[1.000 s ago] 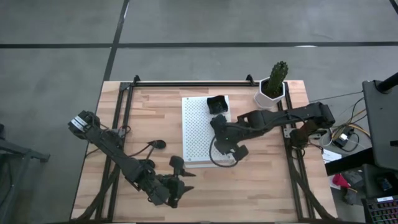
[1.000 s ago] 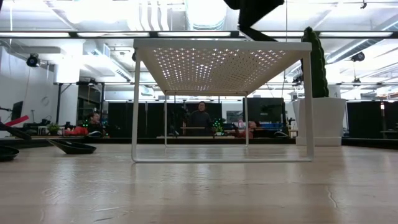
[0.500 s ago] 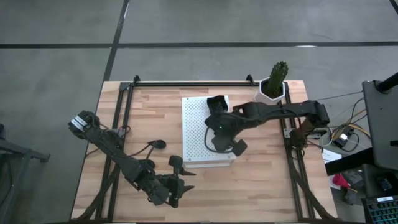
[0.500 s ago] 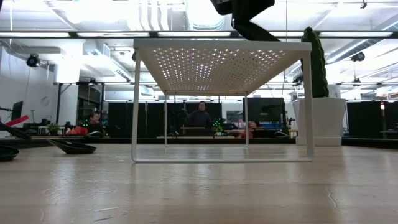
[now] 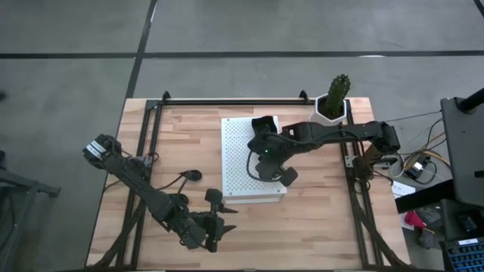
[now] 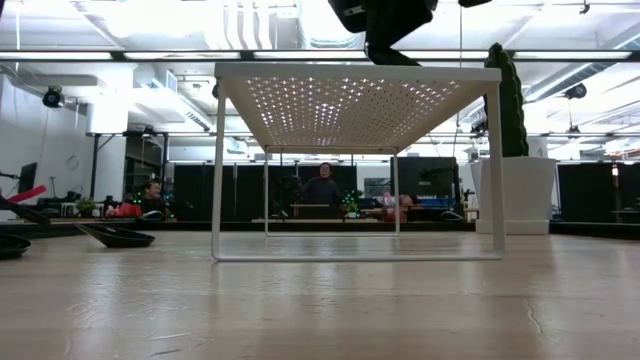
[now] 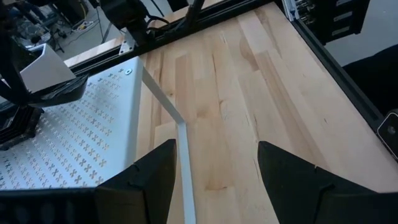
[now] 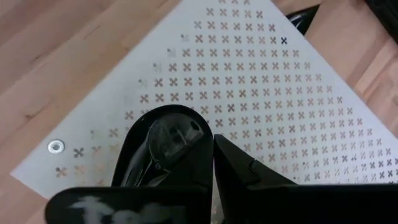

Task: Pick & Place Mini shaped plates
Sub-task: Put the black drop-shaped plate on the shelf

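While the right gripper [image 8: 211, 163] hovers over the white perforated board [image 5: 243, 162], its fingers pinch a dark mini plate [image 8: 171, 146]; left fingers [image 7: 155, 180] partly open.

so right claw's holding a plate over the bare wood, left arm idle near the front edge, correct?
Not quite: the right claw, shut on a plate, is over the white board, not bare wood. The right wrist and high views show it. The left arm does sit idle near the front edge.
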`<action>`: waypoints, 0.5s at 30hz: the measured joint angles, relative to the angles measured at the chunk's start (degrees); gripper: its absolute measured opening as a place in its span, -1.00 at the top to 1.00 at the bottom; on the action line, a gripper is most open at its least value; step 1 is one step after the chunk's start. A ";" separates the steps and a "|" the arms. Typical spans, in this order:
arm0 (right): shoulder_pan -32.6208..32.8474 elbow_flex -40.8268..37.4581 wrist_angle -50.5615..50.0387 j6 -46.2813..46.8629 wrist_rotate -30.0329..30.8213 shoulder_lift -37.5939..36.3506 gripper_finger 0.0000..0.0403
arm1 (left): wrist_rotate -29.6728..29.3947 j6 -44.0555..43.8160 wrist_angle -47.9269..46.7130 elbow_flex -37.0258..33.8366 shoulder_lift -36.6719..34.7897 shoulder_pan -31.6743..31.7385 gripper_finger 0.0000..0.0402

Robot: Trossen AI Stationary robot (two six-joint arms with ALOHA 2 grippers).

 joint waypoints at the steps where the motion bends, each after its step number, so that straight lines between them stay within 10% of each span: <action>1: 0.00 -0.15 0.06 0.00 0.03 0.00 0.96 | 0.00 0.00 0.00 0.00 0.00 0.00 -0.10; 15: 0.02 -3.29 1.66 0.77 2.97 0.00 0.94 | 0.51 0.11 -0.05 0.00 0.00 0.00 -0.10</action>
